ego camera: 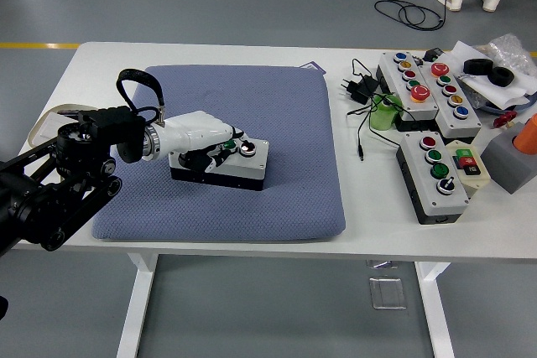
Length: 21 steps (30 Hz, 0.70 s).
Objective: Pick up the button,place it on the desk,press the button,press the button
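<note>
Left robot hand [201, 138] is resting on the button box [225, 163] atop the blue mat [252, 199].

the button box [239, 165] is a small rectangular unit — white on top, black around its base — lying flat on the blue-grey pad [277, 199], left of the pad's middle. a red button sits on its top near the right end, a green one just left of it.
</note>
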Each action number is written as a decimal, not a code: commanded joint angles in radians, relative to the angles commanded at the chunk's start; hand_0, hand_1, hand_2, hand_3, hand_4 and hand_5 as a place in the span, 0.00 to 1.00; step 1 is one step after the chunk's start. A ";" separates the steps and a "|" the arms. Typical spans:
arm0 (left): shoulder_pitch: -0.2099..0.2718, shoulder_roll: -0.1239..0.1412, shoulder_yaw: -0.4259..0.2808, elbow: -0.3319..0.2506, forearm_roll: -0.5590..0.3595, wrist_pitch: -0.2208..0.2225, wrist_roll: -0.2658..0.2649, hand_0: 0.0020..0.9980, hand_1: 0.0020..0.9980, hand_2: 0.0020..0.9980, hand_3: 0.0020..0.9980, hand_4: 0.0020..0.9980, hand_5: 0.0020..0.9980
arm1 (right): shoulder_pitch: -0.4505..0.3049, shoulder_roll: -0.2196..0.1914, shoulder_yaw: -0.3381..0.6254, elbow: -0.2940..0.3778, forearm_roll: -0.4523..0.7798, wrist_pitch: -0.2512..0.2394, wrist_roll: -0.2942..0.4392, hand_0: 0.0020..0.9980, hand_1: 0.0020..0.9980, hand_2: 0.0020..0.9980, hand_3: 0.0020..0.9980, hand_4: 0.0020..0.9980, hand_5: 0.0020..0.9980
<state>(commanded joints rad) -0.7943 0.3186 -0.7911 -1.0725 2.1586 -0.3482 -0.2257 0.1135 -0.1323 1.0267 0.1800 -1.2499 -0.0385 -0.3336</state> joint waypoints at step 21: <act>0.071 0.014 -0.364 -0.088 -0.492 0.120 0.151 0.23 0.41 0.53 0.96 0.86 1.00 | -0.016 0.000 -0.001 0.000 0.001 0.001 -0.001 0.66 0.64 0.69 0.59 0.40 0.25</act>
<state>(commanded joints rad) -0.7229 0.3327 -1.1552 -1.1607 1.6670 -0.2282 -0.0744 0.0975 -0.1327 1.0260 0.1800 -1.2485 -0.0380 -0.3348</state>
